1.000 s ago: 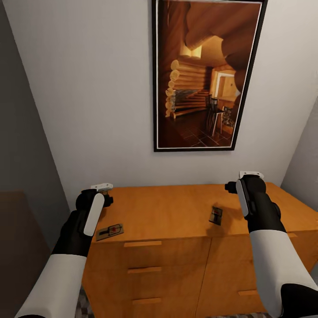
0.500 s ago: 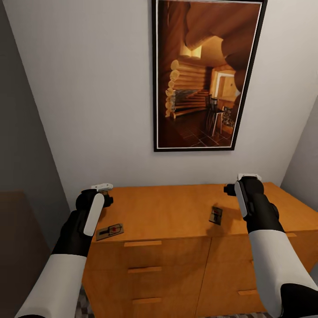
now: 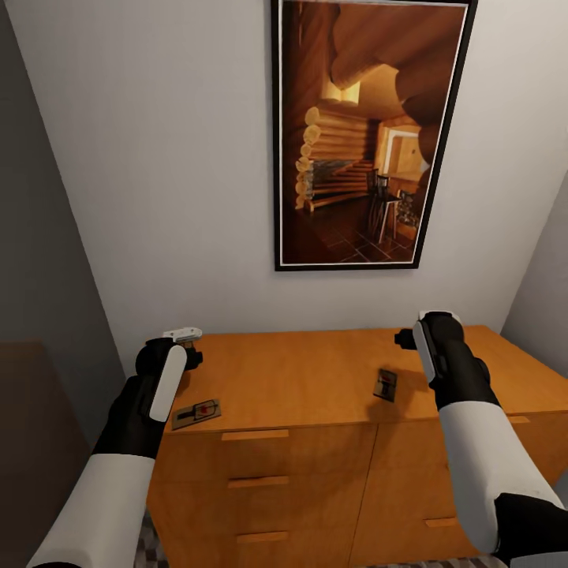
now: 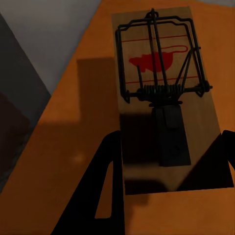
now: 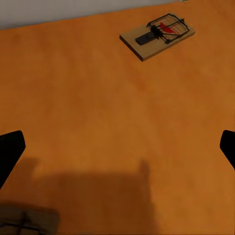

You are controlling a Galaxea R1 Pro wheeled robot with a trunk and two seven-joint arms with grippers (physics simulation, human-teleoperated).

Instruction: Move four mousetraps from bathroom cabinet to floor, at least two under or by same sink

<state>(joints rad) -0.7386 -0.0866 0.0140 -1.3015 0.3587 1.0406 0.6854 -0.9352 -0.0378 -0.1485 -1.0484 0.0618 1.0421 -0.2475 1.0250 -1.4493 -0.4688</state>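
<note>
Four mousetraps lie on the flat top of the orange-brown cabinet (image 3: 315, 379). One mousetrap (image 3: 197, 412) rests near the front left edge. My left gripper (image 3: 175, 355) hovers just above another, near the back left corner. In the left wrist view this second mousetrap (image 4: 161, 93) lies between the dark fingers (image 4: 105, 181), and the left gripper (image 4: 171, 134) is open around it. A third mousetrap (image 3: 386, 385) lies right of centre, just left of my right gripper (image 3: 430, 335). The right wrist view has the right gripper (image 5: 117, 147) open and empty over bare wood, one mousetrap (image 5: 157, 35) farther off and another (image 5: 24, 220) at the frame's corner.
A tall framed picture (image 3: 367, 134) of a log cabin hangs on the white wall behind the cabinet. Drawer fronts with bar handles (image 3: 254, 435) face me. A dark grey wall (image 3: 39, 315) closes in the left side. A strip of patterned bathroom floor (image 3: 146, 544) shows by the cabinet's base.
My right arm has shifted a little to the left, toward the mousetrap right of centre. The left arm and both mousetraps in the head view have stayed put.
</note>
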